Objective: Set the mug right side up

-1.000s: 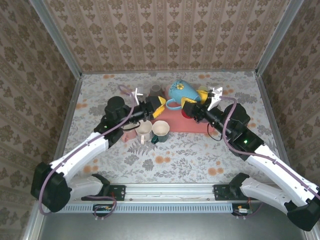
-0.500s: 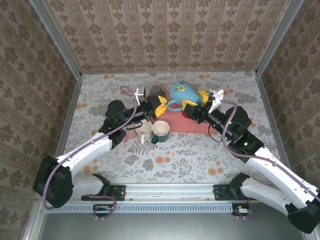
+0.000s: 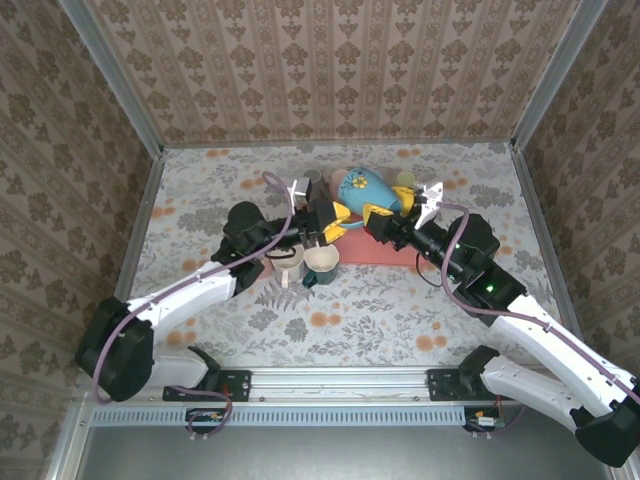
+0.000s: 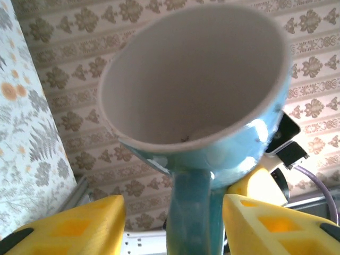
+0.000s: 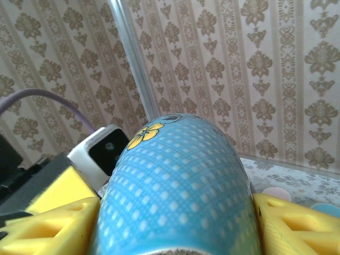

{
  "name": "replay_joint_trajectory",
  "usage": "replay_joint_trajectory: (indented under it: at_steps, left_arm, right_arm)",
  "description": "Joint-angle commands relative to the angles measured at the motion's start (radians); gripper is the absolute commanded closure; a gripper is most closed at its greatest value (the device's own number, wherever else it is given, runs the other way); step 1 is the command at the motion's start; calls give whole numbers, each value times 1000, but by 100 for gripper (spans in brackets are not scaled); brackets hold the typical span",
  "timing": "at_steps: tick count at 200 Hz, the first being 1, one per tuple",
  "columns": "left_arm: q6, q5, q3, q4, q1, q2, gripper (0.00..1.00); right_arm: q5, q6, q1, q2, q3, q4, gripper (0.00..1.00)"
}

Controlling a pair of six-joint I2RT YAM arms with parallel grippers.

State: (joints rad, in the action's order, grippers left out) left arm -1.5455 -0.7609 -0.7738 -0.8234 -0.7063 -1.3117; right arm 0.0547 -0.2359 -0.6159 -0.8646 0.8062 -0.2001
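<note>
The mug (image 3: 358, 188) is light blue with white dots and a yellow flower, and it hangs tilted above the pink mat (image 3: 392, 250). My right gripper (image 3: 388, 200) is shut on its body, a yellow pad pressed on each side; in the right wrist view the mug (image 5: 175, 180) sits between that gripper's (image 5: 175, 212) pads. The left wrist view looks up into the mug's white inside (image 4: 202, 79). Its blue handle (image 4: 194, 212) stands between the fingers of my left gripper (image 4: 172, 207), with a gap showing at the left pad (image 4: 79, 223). That left gripper (image 3: 335, 218) sits just left of the mug.
A cream mug and a dark green mug stand upright just left of the mat, under the left arm, with the green mug's handle in front. A small grey cup (image 3: 312, 178) stands behind. Patterned walls close in the table on three sides.
My left gripper has moved right up to the mug, and its jaws have narrowed around the handle. The right gripper has barely moved and still holds the mug tilted.
</note>
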Motion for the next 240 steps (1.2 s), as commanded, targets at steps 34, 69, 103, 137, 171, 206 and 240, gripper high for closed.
replay_joint_trajectory:
  at_steps: [34, 69, 103, 137, 171, 206, 240]
  left_arm:
    - [-66, -76, -19, -225, 1, -49, 61]
    - [-56, -97, -19, -234, 10, -43, 61]
    - [-68, -100, -5, -270, 15, -51, 64]
    - [-74, -95, 7, -281, 18, -57, 58]
    - [-88, -84, 23, -298, 24, -52, 57]
    - [-93, -72, 35, -312, 36, -46, 63]
    - [-94, -69, 39, -313, 37, -42, 64]
  right_arm:
    - [196, 39, 2, 41, -2, -83, 57]
    - [234, 46, 7, 59, -8, -55, 58]
    - [235, 26, 11, 73, -22, -71, 58]
    - [199, 15, 13, 70, -26, -71, 59]
    - [161, -2, 13, 75, -46, -99, 59]
    - [154, -12, 13, 74, -57, -108, 59]
    - [124, -11, 14, 73, -55, -102, 60]
